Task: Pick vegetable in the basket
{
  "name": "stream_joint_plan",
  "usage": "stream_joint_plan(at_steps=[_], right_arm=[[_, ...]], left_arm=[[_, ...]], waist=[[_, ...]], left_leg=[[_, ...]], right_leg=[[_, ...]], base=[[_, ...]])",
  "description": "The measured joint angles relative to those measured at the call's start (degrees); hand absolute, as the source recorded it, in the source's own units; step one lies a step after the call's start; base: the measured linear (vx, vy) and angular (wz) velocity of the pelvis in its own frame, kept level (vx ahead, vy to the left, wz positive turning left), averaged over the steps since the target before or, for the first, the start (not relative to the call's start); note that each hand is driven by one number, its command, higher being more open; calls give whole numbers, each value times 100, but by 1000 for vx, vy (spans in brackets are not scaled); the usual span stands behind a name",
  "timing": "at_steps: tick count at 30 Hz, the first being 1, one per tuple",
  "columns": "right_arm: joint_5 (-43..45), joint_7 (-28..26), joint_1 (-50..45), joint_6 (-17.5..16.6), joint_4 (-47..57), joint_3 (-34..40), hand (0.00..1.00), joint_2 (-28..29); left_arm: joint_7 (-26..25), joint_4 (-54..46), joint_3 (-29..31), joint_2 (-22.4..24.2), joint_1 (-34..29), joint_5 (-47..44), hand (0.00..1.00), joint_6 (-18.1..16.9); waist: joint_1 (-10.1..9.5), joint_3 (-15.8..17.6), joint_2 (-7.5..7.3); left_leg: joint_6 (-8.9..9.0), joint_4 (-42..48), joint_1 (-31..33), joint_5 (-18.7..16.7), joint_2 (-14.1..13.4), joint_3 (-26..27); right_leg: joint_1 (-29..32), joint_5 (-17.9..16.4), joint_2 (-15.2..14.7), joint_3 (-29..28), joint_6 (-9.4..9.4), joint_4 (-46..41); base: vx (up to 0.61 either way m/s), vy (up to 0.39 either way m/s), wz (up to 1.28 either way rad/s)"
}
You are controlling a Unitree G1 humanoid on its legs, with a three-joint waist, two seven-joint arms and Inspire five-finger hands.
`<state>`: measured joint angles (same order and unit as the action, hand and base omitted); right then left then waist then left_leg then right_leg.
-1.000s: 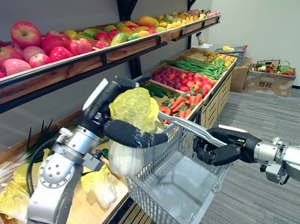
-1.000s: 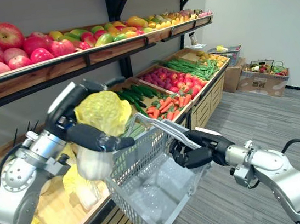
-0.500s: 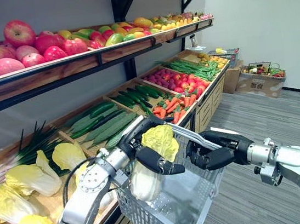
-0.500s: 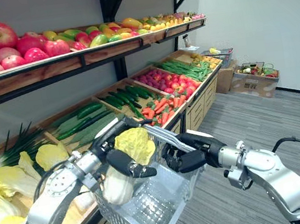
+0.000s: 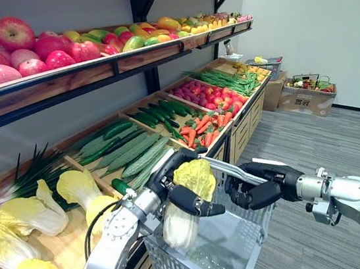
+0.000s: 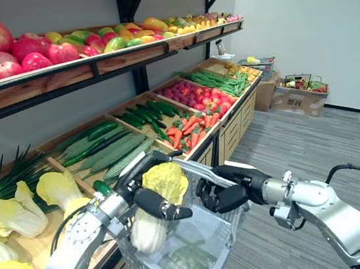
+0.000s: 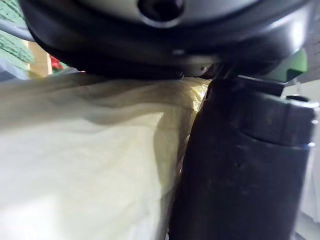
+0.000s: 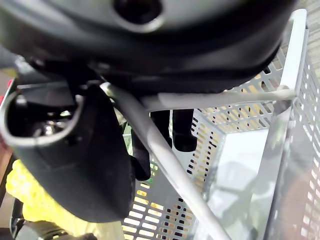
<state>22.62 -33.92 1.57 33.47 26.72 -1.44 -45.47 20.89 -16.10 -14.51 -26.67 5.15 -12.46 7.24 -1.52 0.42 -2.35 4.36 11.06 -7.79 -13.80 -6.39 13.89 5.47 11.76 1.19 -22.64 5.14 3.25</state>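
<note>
My left hand point(image 5: 183, 200) is shut on a napa cabbage point(image 5: 186, 203) with a yellow-green leafy top and a pale stalk end. The cabbage point(image 6: 155, 204) hangs stalk-down over the open top of a grey perforated basket point(image 5: 243, 235), its lower end inside the rim. In the left wrist view the pale leaves point(image 7: 85, 165) press against my thumb point(image 7: 240, 170). My right hand point(image 5: 260, 189) is shut on the basket's metal handle point(image 8: 165, 165), holding the basket in front of the vegetable shelf.
A lower shelf holds more cabbages point(image 5: 34, 213), green onions point(image 5: 27, 181), cucumbers point(image 5: 129, 151), carrots point(image 5: 199, 132), round red fruit point(image 5: 218, 93) and green beans point(image 5: 232, 80). An upper shelf point(image 5: 91, 66) carries apples and other fruit. Boxes and a basket point(image 5: 310, 91) stand on the floor at the far right.
My left hand has lowered the cabbage from above the basket's rim down into its opening. The camera shifted, showing more of the lower shelf. The right hand keeps hold of the handle.
</note>
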Motion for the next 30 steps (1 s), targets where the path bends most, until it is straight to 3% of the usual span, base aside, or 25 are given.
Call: stream_joint_plan(at_steps=[10,20,30], right_arm=[[0,37,-5,43,3,-45,0,-6],[225,78,-5,21,4,49,0,40],[224,65,-497,8,-201,669,0,148]], left_arm=[[-6,-3,-100,-314,154,19,100,19],[214,-477,34,-1348,516,-549,100,40],[28,-1091,1522,-1628,778,-1584,100,-49]], waist=[[43,70,86],[50,69,149],[21,57,222]], left_leg=[[6,13,6,-8,-27,70],[11,34,2,-9,-39,57],[18,20,-4,-13,-48,-53]], right_leg=[[26,30,34,-60,4,2],[12,7,20,13,-35,5],[-30,-49,-2,163,-74,-1]], base=[[4,27,-3],[3,20,1],[14,33,6]])
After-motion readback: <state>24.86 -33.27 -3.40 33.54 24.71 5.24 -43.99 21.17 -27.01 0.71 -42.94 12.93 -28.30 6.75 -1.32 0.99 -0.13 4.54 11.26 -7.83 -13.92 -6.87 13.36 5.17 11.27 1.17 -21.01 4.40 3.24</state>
